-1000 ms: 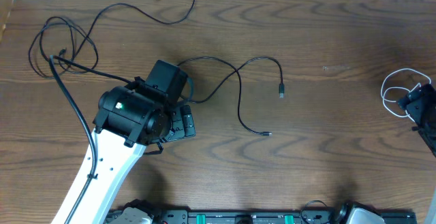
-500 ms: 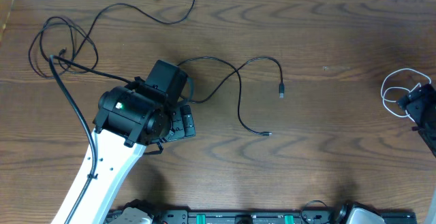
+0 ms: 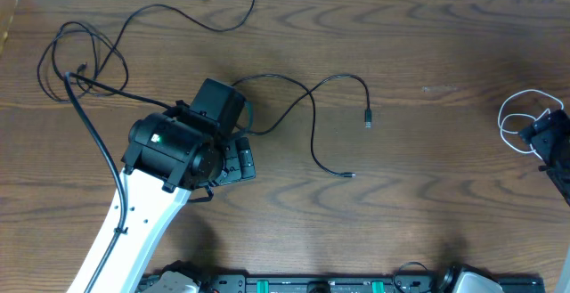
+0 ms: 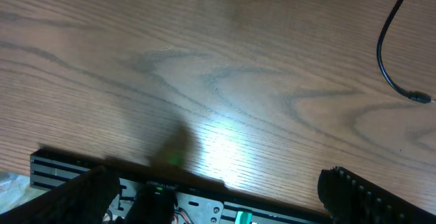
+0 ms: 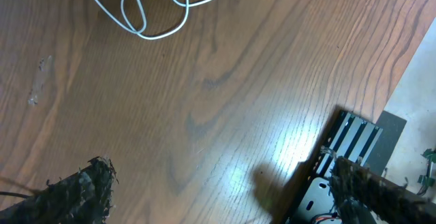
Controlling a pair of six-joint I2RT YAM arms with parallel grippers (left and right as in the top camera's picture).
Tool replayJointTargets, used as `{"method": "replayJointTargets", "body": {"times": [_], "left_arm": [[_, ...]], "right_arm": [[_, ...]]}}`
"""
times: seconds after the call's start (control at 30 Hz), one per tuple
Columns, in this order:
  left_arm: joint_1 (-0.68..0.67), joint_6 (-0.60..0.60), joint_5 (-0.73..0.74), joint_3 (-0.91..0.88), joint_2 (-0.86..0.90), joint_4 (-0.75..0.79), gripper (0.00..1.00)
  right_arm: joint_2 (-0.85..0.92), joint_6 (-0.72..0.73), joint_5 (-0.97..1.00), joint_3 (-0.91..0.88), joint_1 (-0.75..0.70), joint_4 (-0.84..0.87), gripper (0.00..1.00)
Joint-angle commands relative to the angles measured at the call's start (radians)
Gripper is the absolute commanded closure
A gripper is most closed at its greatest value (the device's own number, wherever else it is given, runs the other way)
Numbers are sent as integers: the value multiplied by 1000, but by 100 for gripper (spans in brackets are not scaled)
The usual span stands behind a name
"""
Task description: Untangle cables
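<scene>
- Two spread claws, nothing pinched in either: left gripper (image 4: 216, 180) high over the bare table (image 3: 427, 222), right gripper (image 5: 225, 183) likewise at the far right edge.
- Middle black cable (image 3: 310, 97) lying in loose curves just beside the left gripper, both plug ends free. Probably the next pick, which would explain the arm parked there.
- Tangled black cables (image 3: 64, 29) bunched at the far left corner, strands crossing; judged the real work remaining.
- White cable (image 5: 157, 37) coiled alone near the right gripper, well apart from the black ones, seemingly set aside there to stay clear.
</scene>
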Motion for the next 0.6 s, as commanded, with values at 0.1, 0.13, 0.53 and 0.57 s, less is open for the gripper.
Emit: {"method": "replayJointTargets", "body": {"times": [0.1, 0.13, 0.53, 0.57], "left_arm": [[4, -9, -9, -5, 6, -3, 1], [4, -9, -9, -5, 6, -2, 1], [4, -13, -9, -5, 6, -3, 2], [4, -14, -9, -5, 6, -2, 2]], "right_arm": [[-2, 15, 10, 1, -5, -1, 1], [-2, 15, 10, 1, -5, -1, 1], [-2, 15, 10, 1, -5, -1, 1], [-2, 15, 10, 1, -5, -1, 1]]}}
